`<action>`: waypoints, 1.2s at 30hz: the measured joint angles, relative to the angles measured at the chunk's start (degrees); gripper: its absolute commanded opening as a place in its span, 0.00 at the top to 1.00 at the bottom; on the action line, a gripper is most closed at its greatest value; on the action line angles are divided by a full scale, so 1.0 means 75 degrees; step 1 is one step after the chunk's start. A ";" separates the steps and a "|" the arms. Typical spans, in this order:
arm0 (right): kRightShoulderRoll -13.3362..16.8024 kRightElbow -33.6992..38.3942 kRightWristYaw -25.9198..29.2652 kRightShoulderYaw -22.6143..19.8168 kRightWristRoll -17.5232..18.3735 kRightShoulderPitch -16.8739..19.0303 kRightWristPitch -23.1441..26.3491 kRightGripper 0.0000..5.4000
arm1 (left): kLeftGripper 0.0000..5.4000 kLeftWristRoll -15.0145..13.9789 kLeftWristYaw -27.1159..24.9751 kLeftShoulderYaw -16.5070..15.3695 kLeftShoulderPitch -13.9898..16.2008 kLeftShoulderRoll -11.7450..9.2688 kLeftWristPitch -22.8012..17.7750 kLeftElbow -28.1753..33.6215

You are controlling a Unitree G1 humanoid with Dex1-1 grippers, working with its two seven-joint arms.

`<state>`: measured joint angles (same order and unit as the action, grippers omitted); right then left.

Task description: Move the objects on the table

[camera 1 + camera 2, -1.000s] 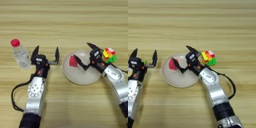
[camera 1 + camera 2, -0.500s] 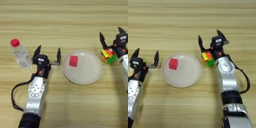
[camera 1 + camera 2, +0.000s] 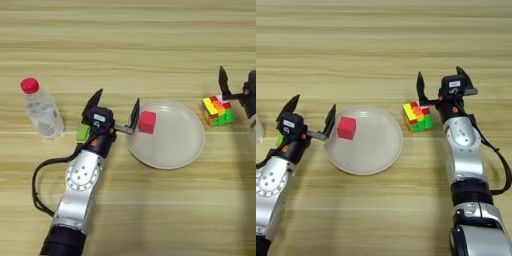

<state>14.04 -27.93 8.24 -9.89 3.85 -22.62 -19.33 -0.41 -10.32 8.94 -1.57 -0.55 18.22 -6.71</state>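
A small red cube (image 3: pixel 147 122) sits on the left part of the round beige plate (image 3: pixel 175 150). My left gripper (image 3: pixel 114 106) stands open at the plate's left rim, one finger close to the cube. A flat green block (image 3: pixel 83 132) peeks out beside that gripper's wrist. The clear bottle with red cap (image 3: pixel 41 107) stands upright at the left. The multicoloured puzzle cube (image 3: pixel 417 116) lies right of the plate. My right gripper (image 3: pixel 442 85) is open just above and to the right of it, holding nothing.
The wooden table (image 3: pixel 125 45) stretches bare behind the objects. A black cable (image 3: pixel 37 187) loops beside my left forearm. My right arm (image 3: pixel 466 165) runs down the right side.
My right gripper left the red cube on the plate and drew back right, past the puzzle cube. My left gripper has shifted a little toward the plate's rim.
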 measured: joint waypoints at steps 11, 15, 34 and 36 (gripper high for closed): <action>0.0055 -0.0076 -0.0140 -0.0103 0.0002 0.0003 0.0001 0.01 | 0.00 0.0452 0.0031 0.0716 -0.0017 0.0252 -0.0690 0.0072; 0.0052 -0.0055 -0.0197 -0.0097 -0.0002 0.0014 0.0000 0.01 | 0.00 0.0682 0.0026 0.0939 -0.0032 0.0274 -0.0912 -0.0128; -0.0085 0.0113 -0.0240 0.0026 -0.0039 0.0122 -0.0012 0.01 | 0.00 0.0846 0.0209 0.0598 -0.0434 0.0203 -0.1000 -0.0992; -0.0098 0.0134 -0.0240 0.0036 -0.0036 0.0151 -0.0011 0.01 | 0.00 0.0846 0.0200 0.0588 -0.0435 0.0203 -0.0955 -0.0994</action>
<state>13.31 -26.93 6.44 -9.62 3.57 -21.49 -19.41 5.94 -8.83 13.35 -4.83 0.98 11.06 -14.16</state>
